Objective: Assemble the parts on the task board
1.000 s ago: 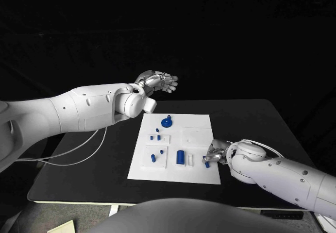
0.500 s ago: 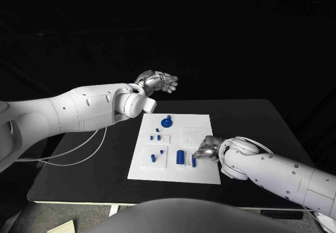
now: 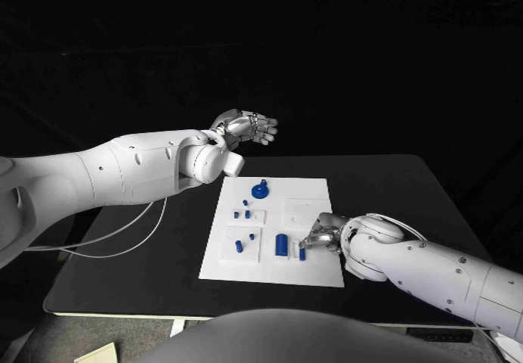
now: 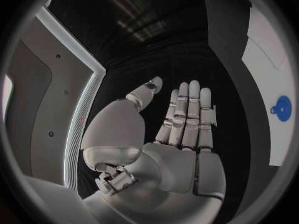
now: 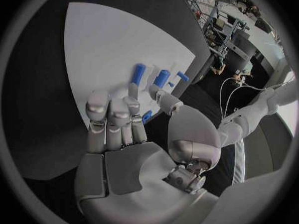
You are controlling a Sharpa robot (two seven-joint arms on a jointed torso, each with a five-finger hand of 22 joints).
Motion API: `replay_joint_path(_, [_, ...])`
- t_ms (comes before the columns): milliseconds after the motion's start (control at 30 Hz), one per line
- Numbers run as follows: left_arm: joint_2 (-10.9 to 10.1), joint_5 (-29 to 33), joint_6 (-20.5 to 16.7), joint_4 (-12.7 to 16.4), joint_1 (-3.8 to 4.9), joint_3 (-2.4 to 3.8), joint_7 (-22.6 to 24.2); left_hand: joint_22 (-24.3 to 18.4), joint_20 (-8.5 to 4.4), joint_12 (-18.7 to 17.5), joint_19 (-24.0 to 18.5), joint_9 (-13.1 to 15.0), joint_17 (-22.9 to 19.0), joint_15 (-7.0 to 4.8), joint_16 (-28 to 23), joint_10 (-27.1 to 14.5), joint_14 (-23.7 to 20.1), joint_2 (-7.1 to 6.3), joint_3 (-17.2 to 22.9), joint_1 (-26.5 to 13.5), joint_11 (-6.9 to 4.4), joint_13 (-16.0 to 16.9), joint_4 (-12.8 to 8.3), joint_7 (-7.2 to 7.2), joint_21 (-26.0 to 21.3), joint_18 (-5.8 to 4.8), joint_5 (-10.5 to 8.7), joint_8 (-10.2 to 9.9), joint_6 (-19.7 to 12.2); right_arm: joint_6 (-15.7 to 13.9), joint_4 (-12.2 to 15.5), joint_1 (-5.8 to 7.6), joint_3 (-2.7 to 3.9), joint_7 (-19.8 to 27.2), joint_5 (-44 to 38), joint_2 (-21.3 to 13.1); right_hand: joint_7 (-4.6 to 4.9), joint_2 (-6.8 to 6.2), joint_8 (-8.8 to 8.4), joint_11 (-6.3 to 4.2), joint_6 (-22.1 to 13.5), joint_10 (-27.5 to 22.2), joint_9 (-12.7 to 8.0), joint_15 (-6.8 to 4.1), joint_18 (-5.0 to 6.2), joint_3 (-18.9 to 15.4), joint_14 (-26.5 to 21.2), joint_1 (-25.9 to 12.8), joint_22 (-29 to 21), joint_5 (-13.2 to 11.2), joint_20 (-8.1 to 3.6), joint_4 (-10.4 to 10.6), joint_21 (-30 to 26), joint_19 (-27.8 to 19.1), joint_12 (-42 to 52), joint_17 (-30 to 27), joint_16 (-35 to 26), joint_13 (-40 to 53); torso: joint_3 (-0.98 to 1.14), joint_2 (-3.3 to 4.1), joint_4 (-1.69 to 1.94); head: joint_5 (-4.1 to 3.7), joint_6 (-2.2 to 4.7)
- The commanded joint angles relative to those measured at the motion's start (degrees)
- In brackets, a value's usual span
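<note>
The white task board (image 3: 307, 187) lies mid-table. On it are a round blue disc (image 3: 259, 190), a thick blue cylinder (image 3: 281, 243) and several small blue pegs (image 3: 239, 244). My right hand (image 3: 325, 233) hovers at the board's near right part and holds a small blue peg (image 3: 302, 253) at its fingertips. The right wrist view shows that peg (image 5: 146, 117) at a fingertip of my right hand (image 5: 118, 129), with the cylinder (image 5: 161, 78) and another peg (image 5: 137, 73) just beyond on the board (image 5: 106, 35). My left hand (image 3: 246, 125) is raised beyond the board's far edge, fingers straight and empty (image 4: 181, 134).
A thin white cable (image 3: 120, 236) loops over the table's left side. Bare black tabletop (image 3: 403, 189) surrounds the board. In the left wrist view the blue disc (image 4: 281, 108) shows on the board (image 4: 268, 59).
My right hand has moved left over the board's near edge with the small blue peg, now close beside the blue cylinder. The left arm has stayed still.
</note>
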Motion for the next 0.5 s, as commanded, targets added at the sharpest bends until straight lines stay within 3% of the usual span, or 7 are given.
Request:
replay_joint_path(33, [0.04, -0.19, 0.56, 0.14, 0.07, 0.05, 0.34, 0.05, 0.26, 0.19, -0.08, -0.06, 0.06, -0.02, -0.23, 0.05, 0.42, -0.12, -0.11, -0.45, -0.08, -0.07, 0.38, -0.35, -0.31, 0.57, 0.10, 0.31, -0.19, 4.86, 0.16, -0.03, 0.00, -0.98, -5.63, 0.32, 0.02, -0.75, -0.26, 0.02, 0.23, -0.02, -0.11, -0.39, 3.31, -0.47, 0.06, -0.20, -0.09, -1.38, -0.53, 0.34, -0.19, -0.01, 0.01, -0.07, -0.17, -0.02, 0.04, -0.01, 0.00, -0.03, 0.01])
replay_joint_path(67, [0.07, -0.19, 0.54, 0.12, 0.07, 0.05, 0.32, 0.06, 0.26, 0.19, -0.08, -0.07, 0.07, -0.02, -0.24, 0.05, 0.42, -0.12, -0.11, -0.45, -0.08, -0.07, 0.38, -0.35, -0.31, 0.57, 0.10, 0.31, -0.19, 5.62, -0.07, -0.03, -0.01, -1.21, -6.25, 0.49, -0.04, -1.45, -0.28, 0.02, 0.26, -0.07, -0.16, -0.41, 3.31, -0.45, 0.08, -0.40, -0.14, -3.33, -0.61, 1.14, -0.27, -0.02, -0.03, -0.09, -0.18, -0.06, 0.04, 0.00, -0.01, -0.05, 0.01])
replay_joint_path(200, [0.17, -0.20, 0.63, 0.13, 0.07, 0.05, 0.30, 0.06, 0.26, 0.19, -0.08, -0.07, 0.07, -0.01, -0.24, 0.05, 0.42, -0.12, -0.11, -0.45, -0.08, -0.07, 0.39, -0.35, -0.31, 0.57, 0.10, 0.31, -0.19, 7.15, -1.05, -0.03, -0.03, -1.68, -7.64, 1.14, 0.01, -2.06, -0.28, -0.01, 0.28, -0.03, -0.17, -0.41, 3.30, -0.54, 0.07, -0.97, -0.17, -4.14, -0.60, 1.94, -0.32, -0.02, 0.00, -0.09, -0.20, -0.03, 0.00, -0.02, -0.03, -0.18, 0.01])
replay_joint_path(233, [0.18, -0.20, 0.65, 0.12, 0.07, 0.05, 0.29, 0.06, 0.26, 0.19, -0.08, -0.07, 0.08, -0.01, -0.25, 0.05, 0.42, -0.12, -0.11, -0.45, -0.08, -0.07, 0.39, -0.35, -0.31, 0.57, 0.10, 0.31, -0.19, 7.26, -1.40, -0.03, -0.04, -1.68, -7.64, 1.42, -0.06, -3.27, -0.25, -0.10, 0.31, 0.13, -0.15, -0.49, 3.31, -0.36, 0.06, -2.46, -0.24, -4.63, -0.66, 3.97, -0.40, 0.02, 0.15, -0.07, -0.17, 0.10, -0.01, -0.01, -0.01, -0.15, 0.01])
replay_joint_path(267, [0.18, -0.20, 0.64, 0.12, 0.07, 0.05, 0.29, 0.06, 0.26, 0.19, -0.08, -0.07, 0.08, -0.01, -0.25, 0.05, 0.42, -0.12, -0.11, -0.45, -0.08, -0.07, 0.39, -0.35, -0.31, 0.57, 0.10, 0.32, -0.19, 7.45, -1.75, -0.04, -0.06, -1.69, -7.71, 1.74, -0.03, -3.68, -0.22, -0.19, 0.33, 0.14, -0.12, -0.53, 3.31, 0.00, 0.07, -2.56, -0.25, -4.58, -0.75, 4.60, -0.39, 0.07, 0.16, -0.05, -0.14, 0.10, -0.01, -0.01, 0.00, -0.14, 0.01])
replay_joint_path(333, [0.25, -0.20, 0.64, 0.06, 0.07, 0.05, 0.31, 0.07, 0.26, 0.19, -0.09, -0.08, 0.09, -0.01, -0.26, 0.05, 0.42, -0.12, -0.11, -0.46, -0.08, -0.07, 0.40, -0.35, -0.31, 0.57, 0.10, 0.32, -0.19, 7.71, -2.47, -0.05, -0.16, -1.70, -8.01, 2.37, -0.10, -3.71, -0.16, -0.15, 0.34, 0.28, -0.03, -0.56, 3.31, -0.25, 0.06, -3.72, -0.21, -4.55, -0.82, 5.98, -0.31, 0.15, 0.33, 0.03, -0.04, 0.24, 0.01, 0.01, 0.04, -0.18, 0.01])
replay_joint_path(500, [0.31, -0.21, 0.67, 0.03, 0.07, 0.05, 0.29, 0.07, 0.27, 0.19, -0.09, -0.08, 0.11, -0.01, -0.28, 0.05, 0.42, -0.11, -0.11, -0.45, -0.08, -0.08, 0.40, -0.35, -0.32, 0.57, 0.10, 0.33, -0.18, 8.05, -3.30, -0.15, -0.37, -1.62, -7.96, 3.29, -0.15, -2.85, -0.06, -0.20, 0.27, 0.36, 0.13, -0.62, 3.31, -1.13, -0.03, -4.25, -0.05, -4.55, -1.01, 6.23, -0.14, 0.08, 0.52, 0.16, 0.10, 0.41, -0.02, 0.05, 0.14, -0.23, 0.01])
